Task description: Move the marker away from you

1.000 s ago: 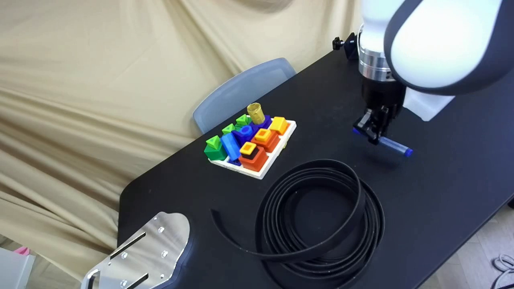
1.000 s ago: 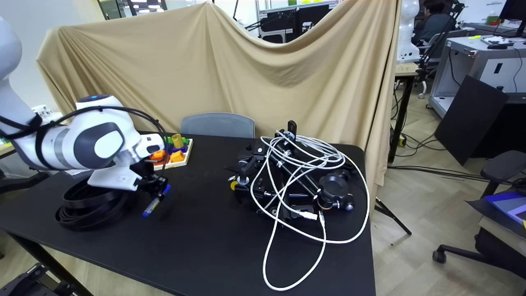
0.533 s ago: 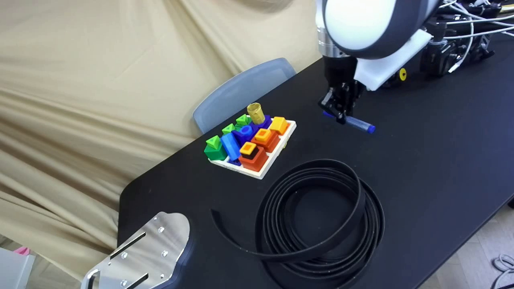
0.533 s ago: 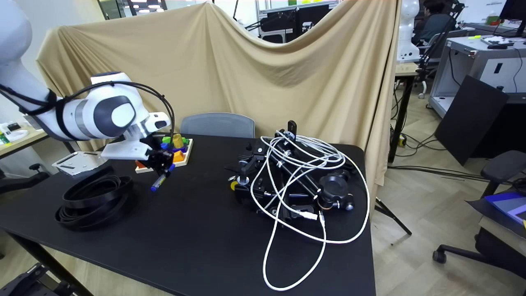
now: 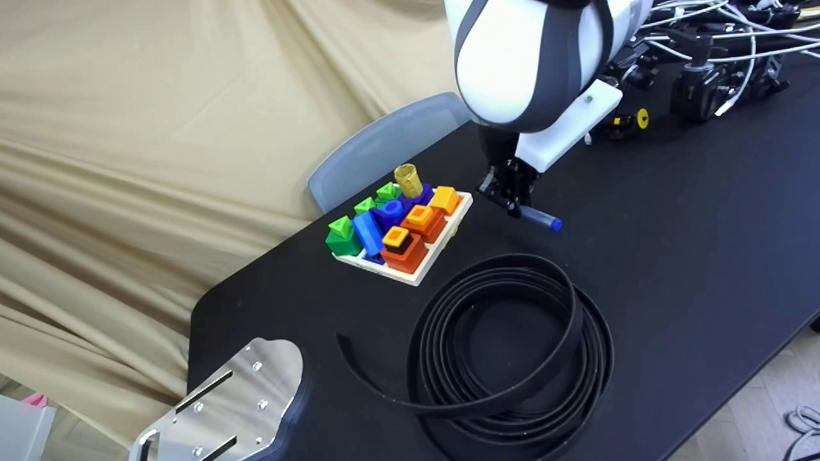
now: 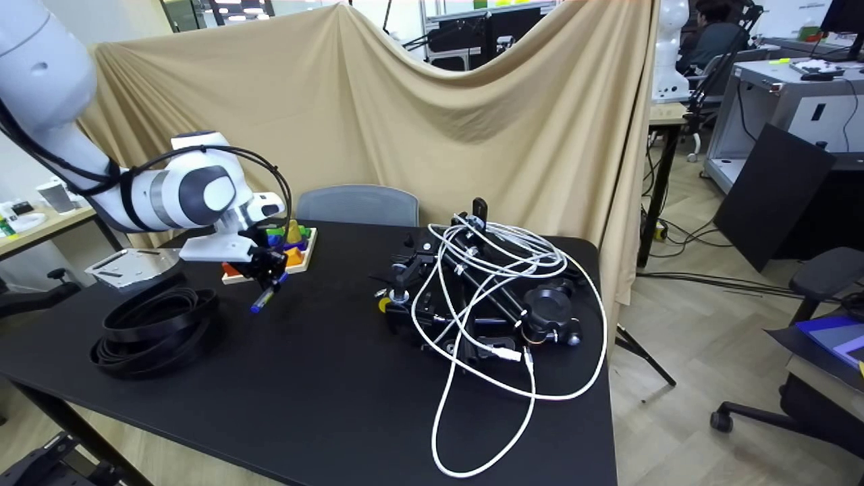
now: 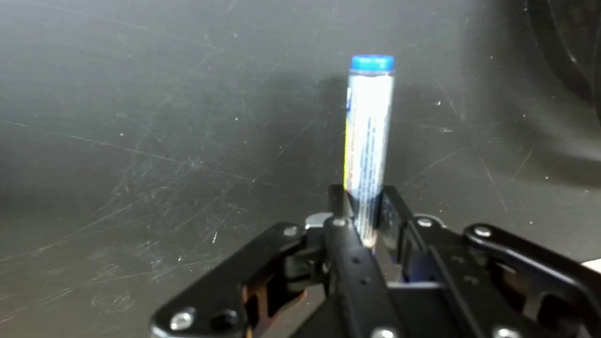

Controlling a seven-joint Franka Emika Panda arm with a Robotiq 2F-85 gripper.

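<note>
A marker with a clear white-labelled body and blue ends shows in both exterior views (image 5: pixel 542 218) (image 6: pixel 263 299) and in the wrist view (image 7: pixel 368 126). My gripper (image 5: pixel 508 200) is shut on it nearer one end, with a finger on each side, as the wrist view (image 7: pixel 364 195) shows. One blue end points out past the fingertips. The other end is mostly hidden behind the fingers in the wrist view. The marker is tilted a little and appears to be held just above the black table, beside the shape board. The gripper also shows in an exterior view (image 6: pixel 275 277).
A wooden board with colourful stacked shapes (image 5: pixel 442 246) is close beside the gripper. A coil of black strip (image 5: pixel 512 410) lies in front. A metal plate (image 5: pixel 243 397) is at one end. Black stands with white cables (image 6: pixel 472 290) lie at the table's other end.
The gripper has carried the marker away from the table's front edge toward the shape board and the chair. It rose at first, then came slightly lower. The grip on the marker is unchanged.
</note>
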